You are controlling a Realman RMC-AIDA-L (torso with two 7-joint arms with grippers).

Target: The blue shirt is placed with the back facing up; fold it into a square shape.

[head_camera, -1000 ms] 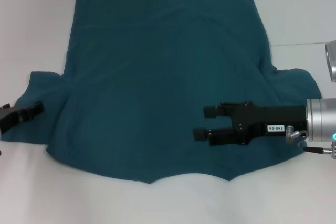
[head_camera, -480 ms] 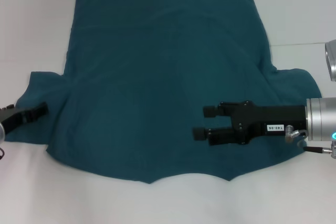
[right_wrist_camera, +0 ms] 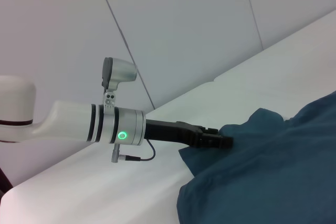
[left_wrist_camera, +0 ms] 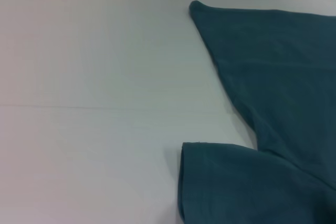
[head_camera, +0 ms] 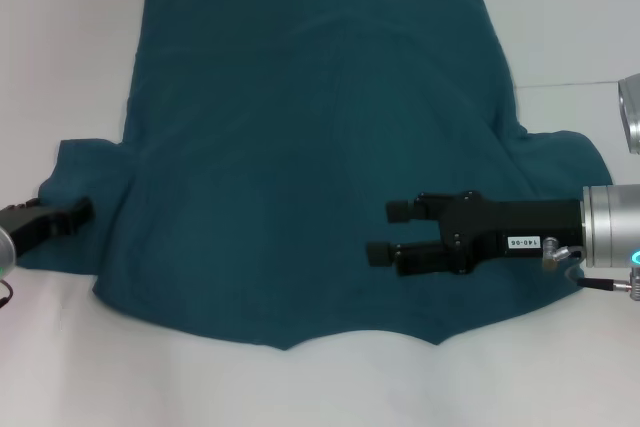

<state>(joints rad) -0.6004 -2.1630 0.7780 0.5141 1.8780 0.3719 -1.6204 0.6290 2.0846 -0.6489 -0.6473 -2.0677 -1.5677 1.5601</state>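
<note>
blue shirt (head_camera: 300, 147) | dark teal | flat, plain side up — sleeves spread

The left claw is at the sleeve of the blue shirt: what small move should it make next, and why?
Probably the left claw should close on the sleeve edge of the blue shirt. Its tips are already at that sleeve, as the right wrist view confirms, and the shirt lies flat and unfolded on the table. The right claw hovers open over the shirt's lower right part, holding nothing.
</note>
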